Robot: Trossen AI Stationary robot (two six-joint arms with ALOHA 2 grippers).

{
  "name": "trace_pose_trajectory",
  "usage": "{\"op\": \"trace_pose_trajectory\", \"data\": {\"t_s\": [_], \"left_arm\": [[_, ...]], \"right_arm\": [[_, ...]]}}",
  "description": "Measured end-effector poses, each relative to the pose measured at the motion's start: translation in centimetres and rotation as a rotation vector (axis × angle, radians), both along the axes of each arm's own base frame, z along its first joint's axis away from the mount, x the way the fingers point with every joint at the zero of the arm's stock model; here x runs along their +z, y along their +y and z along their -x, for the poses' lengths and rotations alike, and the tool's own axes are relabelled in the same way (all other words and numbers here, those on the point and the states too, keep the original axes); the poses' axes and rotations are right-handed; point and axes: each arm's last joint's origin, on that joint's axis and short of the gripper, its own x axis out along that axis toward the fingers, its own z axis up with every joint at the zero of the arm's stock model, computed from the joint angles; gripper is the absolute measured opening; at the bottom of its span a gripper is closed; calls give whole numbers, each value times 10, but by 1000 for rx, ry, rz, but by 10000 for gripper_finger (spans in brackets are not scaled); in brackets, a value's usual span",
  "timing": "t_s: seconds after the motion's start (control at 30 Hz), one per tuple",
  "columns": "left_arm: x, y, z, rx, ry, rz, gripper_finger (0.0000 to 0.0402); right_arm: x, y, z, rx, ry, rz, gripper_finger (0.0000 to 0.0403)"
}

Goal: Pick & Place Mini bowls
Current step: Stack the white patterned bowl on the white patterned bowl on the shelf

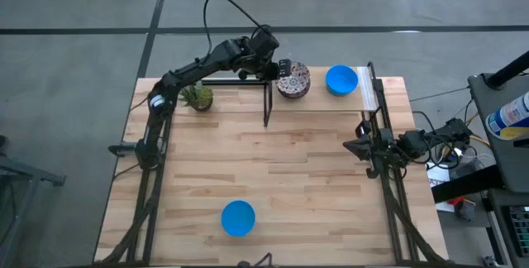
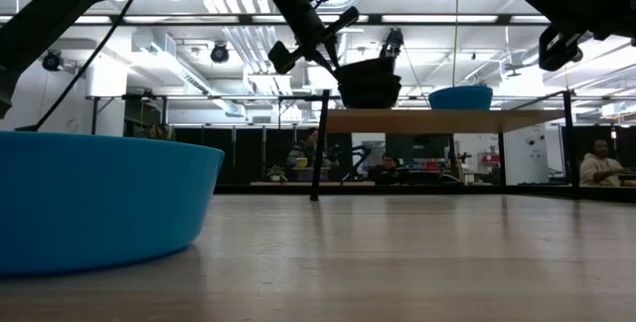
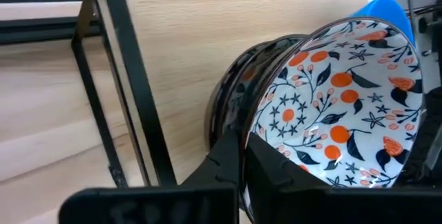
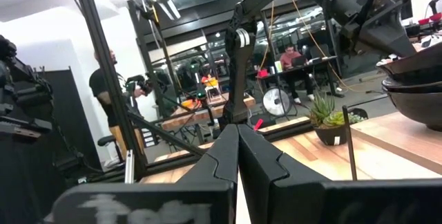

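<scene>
- Bowl count from overhead: two plain blue ones out in the open, one blue bowl (image 1: 238, 217) near the front edge of the bench (image 1: 273, 177) and another blue bowl (image 1: 341, 79) up on the raised shelf (image 1: 331, 102) along the back.
- The patterned ones sit as a stack (image 1: 293, 80) on that same shelf, just beside the shelf's blue bowl. The left wrist view shows at least two nested in it, maybe three, I can't count them for sure.
- One small potted plant (image 1: 198, 97) stands at the back left of the bench.
- Writing: none I can actually read. There's a container (image 1: 506, 117) with a label off the right side of the bench, too small to make out.
- Left end effector (image 1: 278, 69) is up at the shelf, clamped on the rim of the top patterned bowl (image 3: 342, 99), white inside with orange-red and dark floral speckle, and that bowl sits tilted against the dark ones under it.
- Right end effector (image 1: 351, 145) hangs over the right edge of the bench, well apart from every bowl, fingers (image 4: 259, 158) pressed together with nothing between them.
- A few people show in the room behind.
</scene>
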Motion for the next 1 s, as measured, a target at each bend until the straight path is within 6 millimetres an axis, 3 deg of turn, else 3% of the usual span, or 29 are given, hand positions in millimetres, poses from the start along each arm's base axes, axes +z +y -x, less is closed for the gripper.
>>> {"op": "trace_pose_trajectory", "data": {"t_s": [0.63,1.0], "left_arm": [[1,1,-3,-31,-10,-39,15],[-9,1,-4,-31,4,0,19]], "right_arm": [[0,0,0,-1,0,0,8],[0,0,0,0,0,0,8]]}}
